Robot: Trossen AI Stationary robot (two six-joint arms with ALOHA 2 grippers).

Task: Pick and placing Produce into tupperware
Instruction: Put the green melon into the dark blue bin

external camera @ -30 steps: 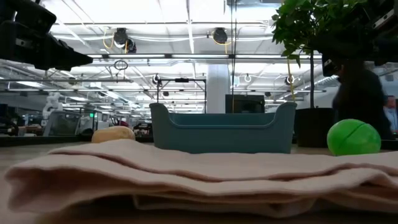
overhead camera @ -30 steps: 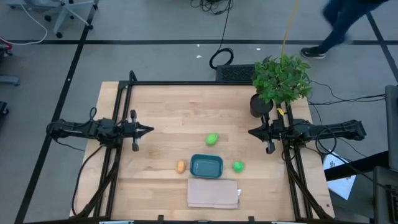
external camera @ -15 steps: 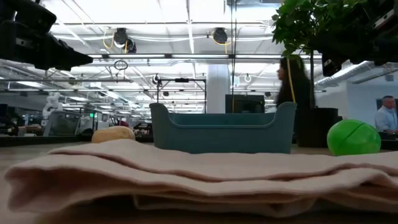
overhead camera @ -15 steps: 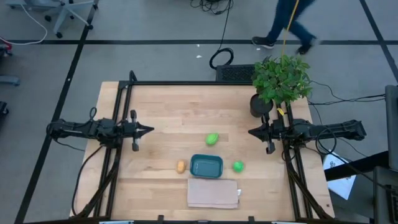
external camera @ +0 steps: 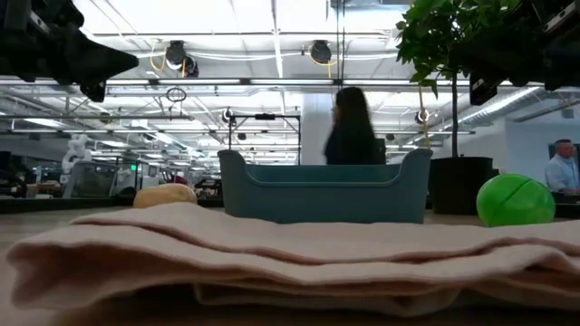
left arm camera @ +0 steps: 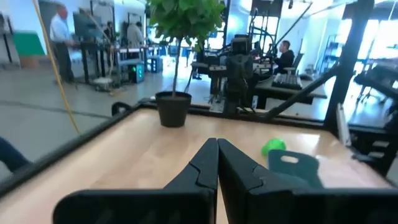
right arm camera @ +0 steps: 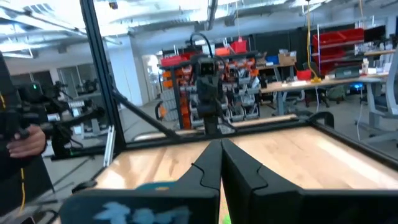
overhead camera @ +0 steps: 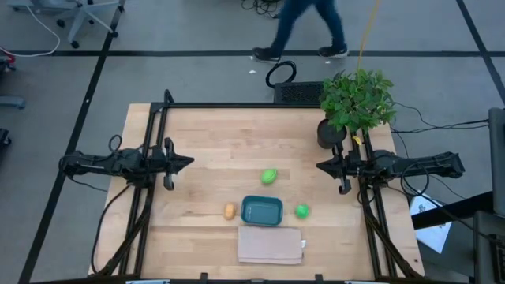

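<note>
Table: tupperware empty; 3 produce pieces outside.

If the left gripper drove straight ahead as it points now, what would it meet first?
Probably nothing on the table: the left gripper, jaws shut, points across bare wood at the right gripper; the lime-green produce lies just off that line.

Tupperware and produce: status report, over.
Left gripper and right gripper shut, empty, at table edges. Tupperware empty; three produce pieces outside it. Nothing blocking.
</note>
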